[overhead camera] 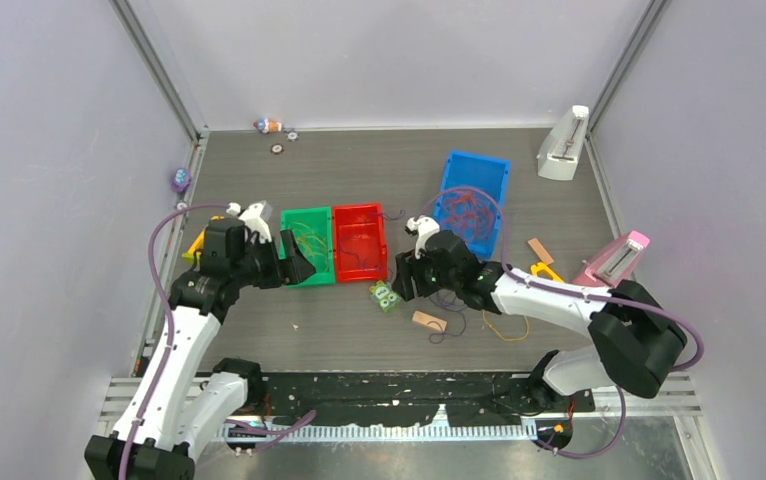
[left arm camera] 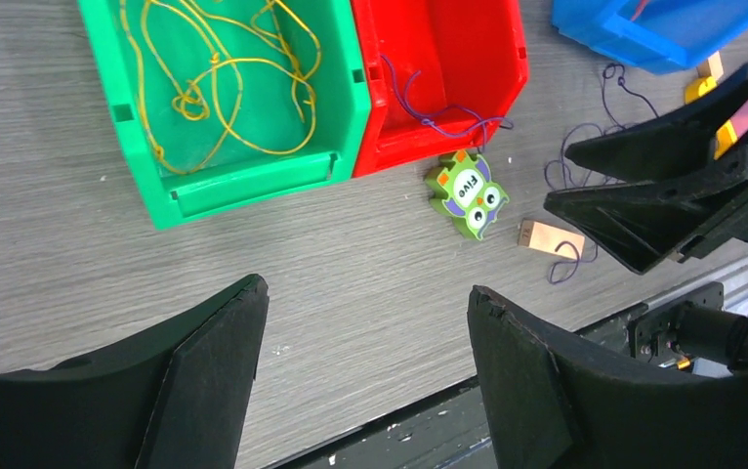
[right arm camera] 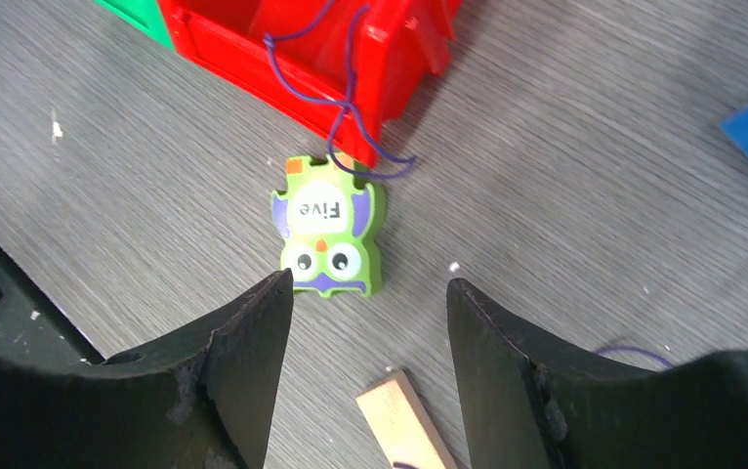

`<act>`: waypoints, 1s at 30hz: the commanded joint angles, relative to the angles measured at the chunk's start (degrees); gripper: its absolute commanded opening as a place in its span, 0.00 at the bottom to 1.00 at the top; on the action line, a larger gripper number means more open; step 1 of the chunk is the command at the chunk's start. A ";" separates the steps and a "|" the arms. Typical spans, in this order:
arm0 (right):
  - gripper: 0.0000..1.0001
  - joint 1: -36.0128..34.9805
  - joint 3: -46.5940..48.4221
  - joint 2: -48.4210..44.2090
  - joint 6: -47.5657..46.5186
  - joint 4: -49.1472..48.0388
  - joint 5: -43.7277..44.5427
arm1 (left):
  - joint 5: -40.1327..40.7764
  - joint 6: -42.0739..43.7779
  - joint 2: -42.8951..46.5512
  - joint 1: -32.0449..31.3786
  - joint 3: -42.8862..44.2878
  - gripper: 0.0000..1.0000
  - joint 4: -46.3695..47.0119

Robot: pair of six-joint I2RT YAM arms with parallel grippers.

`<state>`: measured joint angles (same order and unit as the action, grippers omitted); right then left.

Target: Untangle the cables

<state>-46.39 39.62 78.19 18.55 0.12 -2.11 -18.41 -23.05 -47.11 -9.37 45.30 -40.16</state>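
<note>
The right pincer (right arm camera: 368, 283) is open and holds nothing. Just past it on the tabletop (right arm camera: 595, 195) lies a green owl toy (right arm camera: 326, 239), right beside the red bin (right arm camera: 224, 39). A purple cable (right arm camera: 343, 98) hangs over that bin's near wall. The left pincer (left arm camera: 365, 293) is open and empty too. Beyond it, yellow cables (left arm camera: 191, 98) lie in the green bin (left arm camera: 243, 181). Orange-red cables (overhead camera: 469, 212) fill the blue bin (overhead camera: 474, 160), far right.

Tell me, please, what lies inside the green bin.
Loosely tangled yellow cables lie in the green bin; nothing else shows. From above, the left fingers hide one near corner.
</note>
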 commanded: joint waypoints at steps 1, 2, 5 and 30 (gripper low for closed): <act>0.64 -0.11 0.49 2.54 0.55 -9.03 -3.70 | -2.90 0.07 0.55 -0.95 -0.73 0.76 3.83; 0.64 -0.11 0.91 3.13 0.42 -10.43 -3.63 | -3.01 -0.04 0.44 -1.06 -0.80 0.76 4.00; 0.63 -0.15 2.81 7.10 -0.64 -11.38 -2.81 | -3.26 -0.24 0.22 -1.51 -0.83 0.75 4.24; 0.05 -0.98 9.39 11.55 -8.17 -8.85 1.72 | -3.42 0.73 -0.54 -1.80 -0.38 0.72 3.53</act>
<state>-46.70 46.85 92.51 12.14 -9.78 -1.54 -20.62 -23.29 -47.42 -10.98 44.53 -38.39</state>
